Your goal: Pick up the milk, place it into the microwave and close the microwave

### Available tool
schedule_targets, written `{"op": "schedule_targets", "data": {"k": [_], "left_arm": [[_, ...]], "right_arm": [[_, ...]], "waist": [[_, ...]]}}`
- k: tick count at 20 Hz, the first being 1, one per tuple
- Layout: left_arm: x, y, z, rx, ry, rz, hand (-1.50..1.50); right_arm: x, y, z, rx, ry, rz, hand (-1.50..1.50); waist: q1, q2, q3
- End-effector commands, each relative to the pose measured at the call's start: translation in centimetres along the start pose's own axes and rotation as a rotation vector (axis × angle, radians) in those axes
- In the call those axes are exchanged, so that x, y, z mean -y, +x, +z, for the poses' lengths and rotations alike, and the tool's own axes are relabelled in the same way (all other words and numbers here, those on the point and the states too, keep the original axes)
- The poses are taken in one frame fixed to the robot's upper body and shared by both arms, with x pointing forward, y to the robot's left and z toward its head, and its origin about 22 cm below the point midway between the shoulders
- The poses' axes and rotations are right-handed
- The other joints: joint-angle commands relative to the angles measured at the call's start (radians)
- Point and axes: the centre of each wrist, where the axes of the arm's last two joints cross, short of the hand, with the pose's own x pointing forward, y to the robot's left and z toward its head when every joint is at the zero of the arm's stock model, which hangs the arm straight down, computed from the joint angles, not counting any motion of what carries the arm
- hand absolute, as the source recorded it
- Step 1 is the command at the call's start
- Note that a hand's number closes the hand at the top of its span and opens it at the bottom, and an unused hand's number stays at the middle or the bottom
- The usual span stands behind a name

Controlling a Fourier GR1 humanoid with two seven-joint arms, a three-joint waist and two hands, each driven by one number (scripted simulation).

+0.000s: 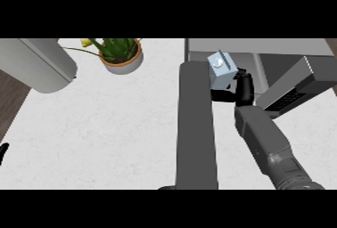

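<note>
Milk carton pale blue, small white mark on face, no readable writing; long axis near upright, top tilted toward upper left; carton sits at open microwave mouth, above its front edge; right hand black, fingers curled round carton's right side and base; microwave door swung open on left, dark keypad showing, no legible labels; left hand barely showing at left edge, state cannot be told; potted plant on white counter.

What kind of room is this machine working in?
Most likely a kitchen: a pale counter carries a microwave with its door open, the right hand holds a milk carton at it, and a potted plant stands nearby.
</note>
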Motion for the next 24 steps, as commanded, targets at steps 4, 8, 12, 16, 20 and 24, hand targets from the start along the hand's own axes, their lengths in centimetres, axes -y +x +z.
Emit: {"op": "schedule_targets", "data": {"k": [4, 8, 12, 16, 20, 24], "left_arm": [[-0.1, -0.6, -0.9, -0.001, -0.001, 0.000, -1.50], [-0.5, -1.0, -1.5, -0.005, -0.027, 0.017, -1.50], [0.0, -1.3, -1.2, 0.000, -0.034, 0.017, -1.50], [-0.5, -0.7, -1.5, 0.009, -0.036, 0.002, -1.50], [-0.5, -1.0, -1.6, 0.015, -0.056, 0.012, -1.50], [-0.2, -0.7, -2.4, 0.011, -0.079, 0.013, -1.50]], "right_arm": [[-0.7, 1.7, -2.4, 0.099, -0.022, 0.282, 1.50], [-1.1, 2.6, -3.5, 0.151, -0.038, 0.406, 1.50], [-0.5, 2.4, -3.6, 0.125, -0.115, 0.487, 1.50], [0.6, 2.3, -3.9, 0.092, -0.194, 0.505, 1.50], [2.8, 2.1, -4.6, 0.042, -0.236, 0.507, 1.50], [3.5, 1.9, -4.6, 0.021, -0.279, 0.511, 1.50]], "waist": [[0.018, 0.004, -0.003], [0.030, 0.012, -0.003], [0.040, 0.015, -0.002], [0.050, 0.019, -0.001], [0.058, 0.026, 0.000], [0.070, 0.035, 0.002]]}}
